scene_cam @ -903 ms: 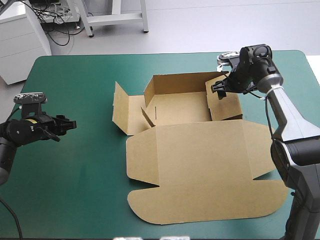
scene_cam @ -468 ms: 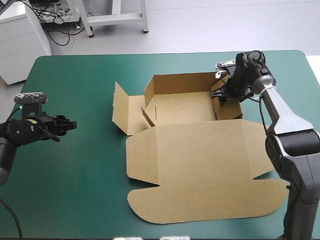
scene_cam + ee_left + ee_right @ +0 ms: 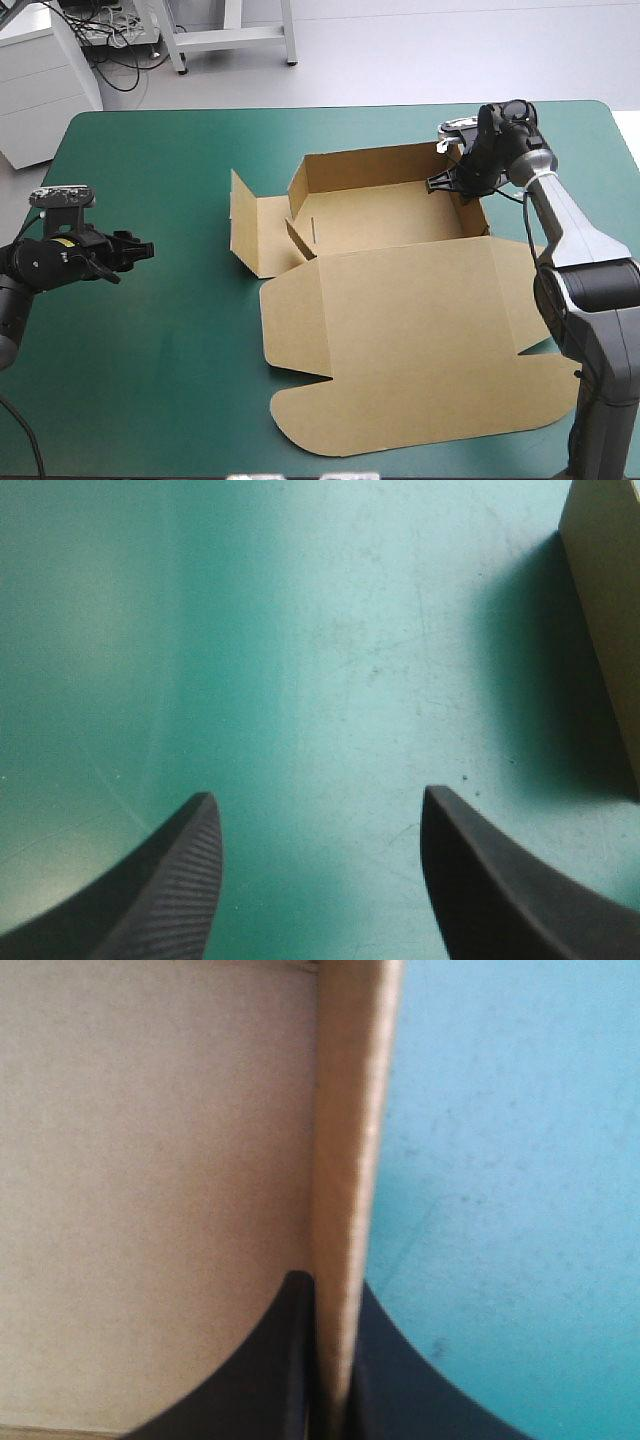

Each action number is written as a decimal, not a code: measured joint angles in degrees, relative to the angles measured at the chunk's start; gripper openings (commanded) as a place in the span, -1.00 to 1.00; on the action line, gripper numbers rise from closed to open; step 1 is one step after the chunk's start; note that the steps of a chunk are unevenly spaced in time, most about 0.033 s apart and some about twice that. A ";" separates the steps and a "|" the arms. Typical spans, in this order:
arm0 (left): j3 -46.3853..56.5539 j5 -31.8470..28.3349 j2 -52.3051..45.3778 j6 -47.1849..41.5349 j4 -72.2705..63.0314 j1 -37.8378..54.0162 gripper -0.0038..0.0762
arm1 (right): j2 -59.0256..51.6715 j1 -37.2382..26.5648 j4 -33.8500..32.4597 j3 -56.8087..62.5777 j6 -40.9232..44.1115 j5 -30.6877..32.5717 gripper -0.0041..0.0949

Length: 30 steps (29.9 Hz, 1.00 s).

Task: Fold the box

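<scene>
Box [image 3: 400, 310], brown board, lid flat (rounded corners), right pincer [image 3: 329, 1285] pinching wall

right arm [image 3: 566, 226]: silver-grey links, black joints | left claw [image 3: 318, 792] fingers [image 3: 165, 890]: black, ribbed fins

Box [image 3: 150, 1160]: brown, and its plain inner board filled one side.
Wall [image 3: 350, 1110]: stood upright, seen edge-on, and ran straight ahead of the gripper [image 3: 330, 1285].
Gripper: clamped on that wall, all but closed.
Fingers [image 3: 270, 1360]: black, one inside the box and one outside.
Cover [image 3: 520, 1160]: teal-green, lay beyond the wall's outer face.
</scene>
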 measured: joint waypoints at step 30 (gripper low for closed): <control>0.17 -2.54 3.60 5.38 -3.58 0.00 0.14 | -10.07 -7.33 19.16 -5.36 -6.20 1.14 -0.96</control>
